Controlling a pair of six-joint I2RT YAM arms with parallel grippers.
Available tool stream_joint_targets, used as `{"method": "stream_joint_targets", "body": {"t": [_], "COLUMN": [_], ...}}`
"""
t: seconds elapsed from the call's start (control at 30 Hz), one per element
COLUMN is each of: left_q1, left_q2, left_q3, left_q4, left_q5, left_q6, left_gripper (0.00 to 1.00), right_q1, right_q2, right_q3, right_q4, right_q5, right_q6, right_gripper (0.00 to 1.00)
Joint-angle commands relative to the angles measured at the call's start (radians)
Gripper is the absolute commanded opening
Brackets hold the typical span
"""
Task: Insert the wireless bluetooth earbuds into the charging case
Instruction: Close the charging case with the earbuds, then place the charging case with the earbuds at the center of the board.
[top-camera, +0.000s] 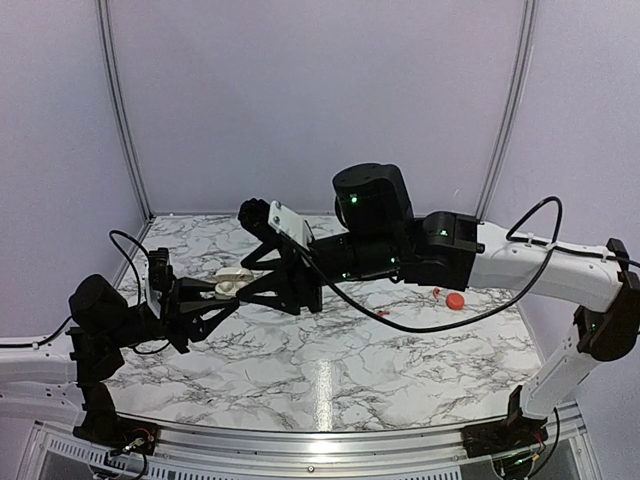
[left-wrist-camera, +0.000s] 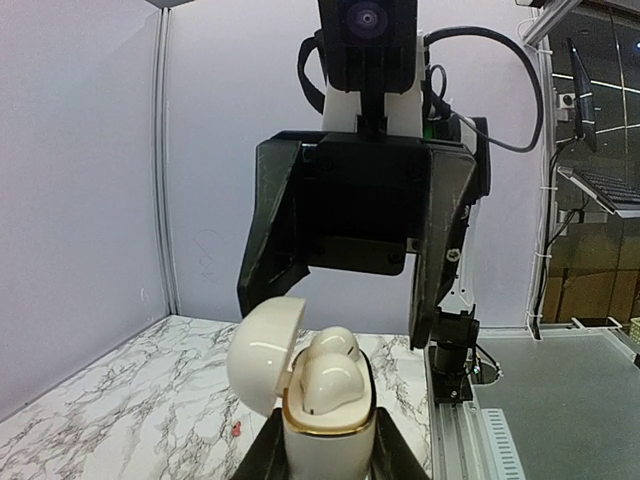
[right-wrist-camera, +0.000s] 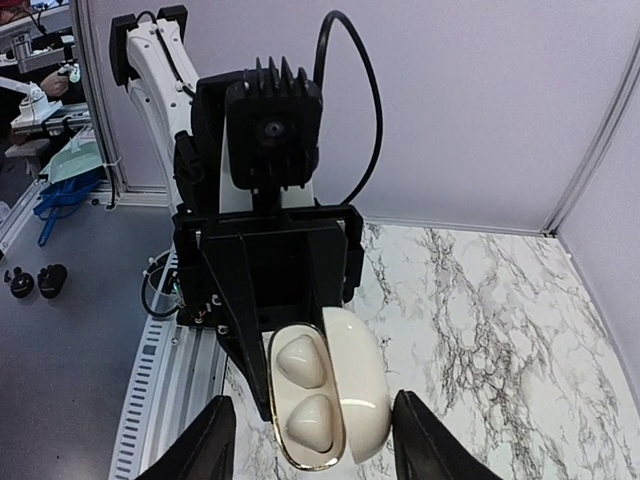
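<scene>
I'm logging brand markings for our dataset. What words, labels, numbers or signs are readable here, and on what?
None readable. The charging case in the left gripper is plain cream, with no logo showing; the right gripper and marble table carry no visible lettering.

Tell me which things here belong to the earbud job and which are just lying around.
Job:
- cream case, lid open, held in the left tool
- two cream buds seated in it
- right tool, open, by the case

Lying about:
- small red pieces, loose on the table
- red round case, untouched
</scene>
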Motion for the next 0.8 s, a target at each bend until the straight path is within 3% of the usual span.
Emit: {"method": "stream_joint_targets", "body": {"t": [0.0, 0.37, 0.77], "left_q1": [0.000, -0.001, 0.011], "left_q2": [0.006, 0.017, 0.075], "left_q3": [0.053, 0.074, 0.115], "left_q4": [0.004, -0.032, -0.194], "left_q5": [-0.037, -0.131, -0.310], "left_q6": [-0.024, -0.040, -0.160], "left_gripper": [0.00, 0.00, 0.03], "right_q1": [0.010, 0.052, -0.036], "right_q2": [0.017, 0.019, -0.188], "right_q3": [0.016, 0.006, -0.192], "right_q4": [-0.044, -0.096, 0.119], "right_q5": [-0.070, -0.032, 0.231], "right_q6": [-0.030, -0.071, 0.049], "right_gripper": [0.51, 0.42, 0.67]}}
